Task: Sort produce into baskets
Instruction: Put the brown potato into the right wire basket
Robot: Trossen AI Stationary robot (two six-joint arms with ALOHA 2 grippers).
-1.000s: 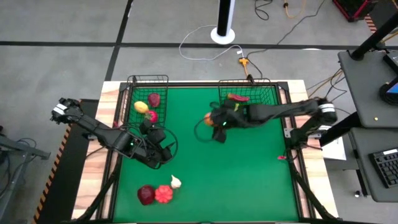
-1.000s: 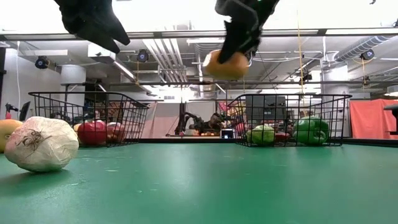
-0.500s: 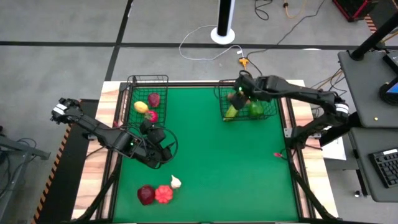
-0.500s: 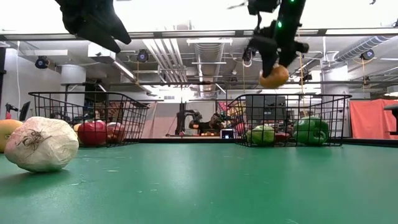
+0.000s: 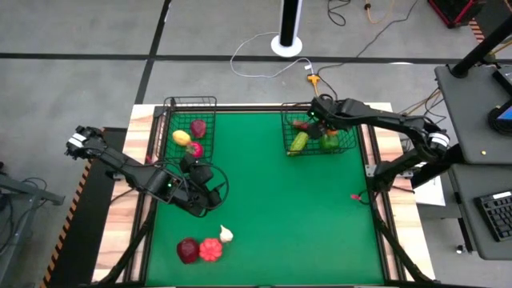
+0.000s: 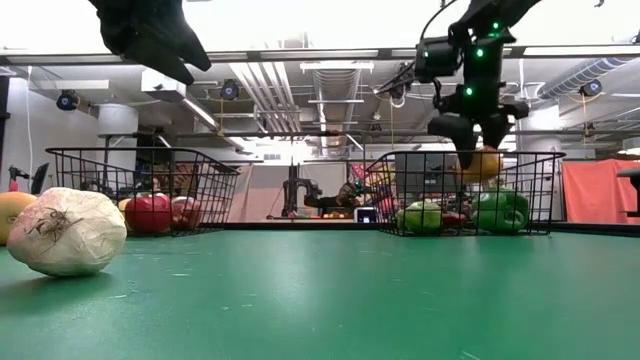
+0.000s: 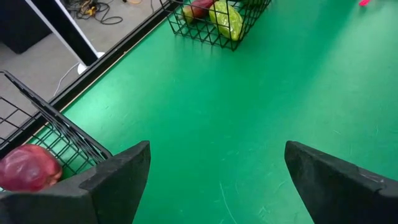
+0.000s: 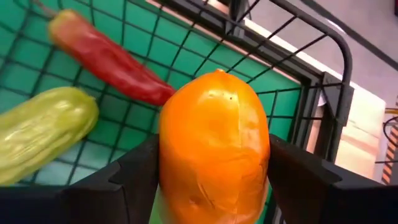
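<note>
My right gripper [image 5: 313, 126] is shut on an orange produce piece [image 8: 214, 143] over the right wire basket [image 5: 353, 112]. In the low view the orange piece [image 6: 483, 163] sits just below the basket's rim [image 6: 460, 153]. A red pepper [image 8: 106, 56] and a green piece [image 8: 43, 134] lie in that basket. My left gripper [image 7: 217, 186] is open and empty above the mat, beside the left basket [image 5: 170, 112], which holds yellow, red and maroon pieces. A maroon piece [image 5: 188, 250], a red piece [image 5: 210, 250] and a white bulb [image 5: 226, 234] rest on the mat near the front left. My right gripper pinches the orange piece between its two fingers [image 8: 134, 168], one on each of its sides [image 8: 171, 155]. The fingers come from above, pointing down. The piece hangs below them [image 6: 483, 163], inside the basket's top and clear of its floor.
The green mat [image 5: 280, 208] is bare in the middle and at the right. Green pieces [image 6: 500, 210] lie against the right basket's near wall. The white bulb [image 6: 65, 230] shows close in the low view. A small red scrap [image 5: 360, 200] lies by the mat's right edge.
My right gripper has carried the orange piece from above the mat's middle toward the far right, over the right basket, and then down into its top. The piece stays held between the fingers.
</note>
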